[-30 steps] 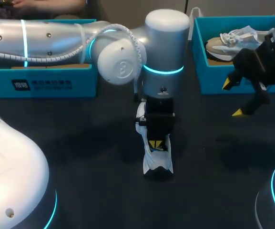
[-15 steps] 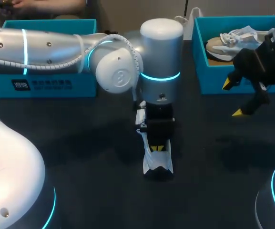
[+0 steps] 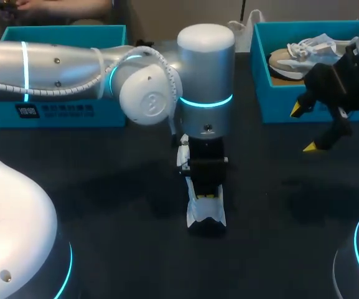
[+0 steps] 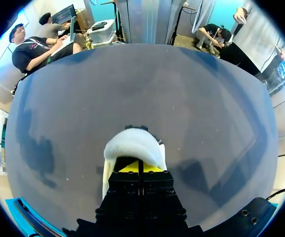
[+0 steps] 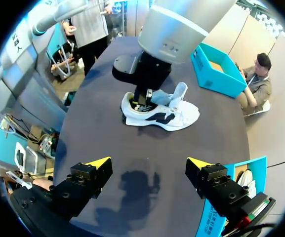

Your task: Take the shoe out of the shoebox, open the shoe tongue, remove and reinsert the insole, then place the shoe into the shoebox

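1. Your shoe lies on the table just below the middle of the frame, out of both boxes.
2. Your left gripper points straight down into the shoe's opening. Its fingers are pressed together, and you cannot tell whether anything is pinched between them.
3. In the left wrist view, a curved white part of the shoe sits just ahead of the yellow tips.
4. Your right gripper hangs at the right of the frame with its fingers spread wide, holding nothing, well apart from the shoe.
5. The right box, at upper right, holds another shoe.
6. The left box sits at upper left.
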Robot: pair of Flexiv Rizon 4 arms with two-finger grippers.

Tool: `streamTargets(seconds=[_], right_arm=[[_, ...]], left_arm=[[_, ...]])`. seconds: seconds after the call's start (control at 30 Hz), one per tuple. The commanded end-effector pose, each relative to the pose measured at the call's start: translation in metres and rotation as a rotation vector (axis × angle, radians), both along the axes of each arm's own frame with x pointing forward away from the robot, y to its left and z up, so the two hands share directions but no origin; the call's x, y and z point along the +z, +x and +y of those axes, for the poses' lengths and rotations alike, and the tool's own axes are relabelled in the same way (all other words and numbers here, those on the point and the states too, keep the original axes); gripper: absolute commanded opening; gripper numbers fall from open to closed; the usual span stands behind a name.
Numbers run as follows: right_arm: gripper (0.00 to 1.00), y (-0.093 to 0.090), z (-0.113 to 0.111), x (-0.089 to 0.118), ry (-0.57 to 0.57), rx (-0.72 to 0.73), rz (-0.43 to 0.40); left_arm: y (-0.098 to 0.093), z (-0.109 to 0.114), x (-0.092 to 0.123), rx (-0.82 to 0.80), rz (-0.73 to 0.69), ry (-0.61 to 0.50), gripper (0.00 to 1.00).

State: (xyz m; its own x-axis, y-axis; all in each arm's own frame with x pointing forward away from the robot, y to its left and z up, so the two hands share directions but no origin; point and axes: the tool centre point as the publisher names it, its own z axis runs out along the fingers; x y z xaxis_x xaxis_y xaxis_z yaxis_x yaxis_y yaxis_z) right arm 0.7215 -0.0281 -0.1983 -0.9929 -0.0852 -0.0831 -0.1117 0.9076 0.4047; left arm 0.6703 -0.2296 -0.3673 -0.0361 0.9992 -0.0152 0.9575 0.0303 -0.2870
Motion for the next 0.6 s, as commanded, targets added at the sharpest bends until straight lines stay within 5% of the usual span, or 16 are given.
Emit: streamTargets(seconds=[0.03, 0.6], right_arm=[[1.00, 0.000, 0.000, -0.001, -0.002, 0.000, 0.000], [1.00, 0.000, 0.000, -0.001, -0.002, 0.000, 0.000]], left_arm=[[-0.002, -0.002, -0.015, -0.013, -0.027, 0.010, 0.00], [0.001, 0.000, -0.046, -0.003, -0.043, 0.021, 0.00]])
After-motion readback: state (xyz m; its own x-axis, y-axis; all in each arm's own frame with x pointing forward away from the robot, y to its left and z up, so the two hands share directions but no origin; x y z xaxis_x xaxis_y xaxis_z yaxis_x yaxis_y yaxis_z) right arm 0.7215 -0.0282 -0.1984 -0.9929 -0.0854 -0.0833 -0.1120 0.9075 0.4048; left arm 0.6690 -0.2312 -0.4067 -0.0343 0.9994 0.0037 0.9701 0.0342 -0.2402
